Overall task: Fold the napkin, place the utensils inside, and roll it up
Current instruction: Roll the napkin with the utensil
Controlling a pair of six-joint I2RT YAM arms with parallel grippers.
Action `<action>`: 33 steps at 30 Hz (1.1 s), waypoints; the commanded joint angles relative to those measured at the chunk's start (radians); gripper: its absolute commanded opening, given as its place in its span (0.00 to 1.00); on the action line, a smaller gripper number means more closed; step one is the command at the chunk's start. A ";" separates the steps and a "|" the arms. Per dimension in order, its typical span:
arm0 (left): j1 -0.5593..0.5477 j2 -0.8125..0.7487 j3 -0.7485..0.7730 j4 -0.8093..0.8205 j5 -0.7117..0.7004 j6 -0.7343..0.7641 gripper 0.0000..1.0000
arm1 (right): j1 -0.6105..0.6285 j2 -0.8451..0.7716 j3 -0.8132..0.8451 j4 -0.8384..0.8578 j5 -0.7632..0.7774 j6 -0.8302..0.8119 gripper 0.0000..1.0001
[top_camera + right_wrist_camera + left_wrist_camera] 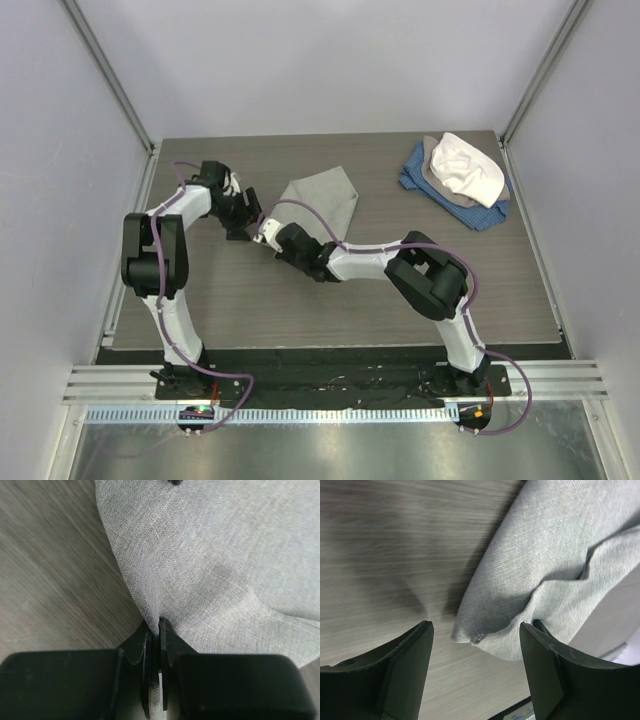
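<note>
The light grey napkin (322,198) lies mostly flat on the table behind both grippers. My right gripper (154,624) is shut on a pinched fold at the napkin's (215,555) near edge; from above it (268,230) sits at the cloth's lower-left corner. My left gripper (476,630) stands open just left of there (243,218). A loose corner of the napkin (550,560) lies between its fingers, touching neither fingertip (422,635). The utensils are out of view.
A heap of blue, grey and white cloths (460,175) sits at the back right of the dark wooden table (250,300). A metal frame rail (120,250) runs along the table's left edge.
</note>
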 commanded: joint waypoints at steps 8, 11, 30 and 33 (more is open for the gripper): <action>0.009 -0.344 -0.289 0.151 -0.210 -0.100 0.78 | -0.062 -0.031 0.182 -0.467 -0.449 0.161 0.01; 0.004 -0.456 -0.393 0.222 -0.201 -0.130 0.80 | -0.090 -0.011 0.245 -0.556 -0.561 0.189 0.01; -0.005 -0.458 -0.584 0.395 -0.059 -0.238 0.81 | -0.237 0.133 0.383 -0.684 -0.900 0.270 0.01; -0.007 -0.449 -0.593 0.400 -0.045 -0.242 0.80 | -0.252 0.150 0.398 -0.687 -0.915 0.286 0.01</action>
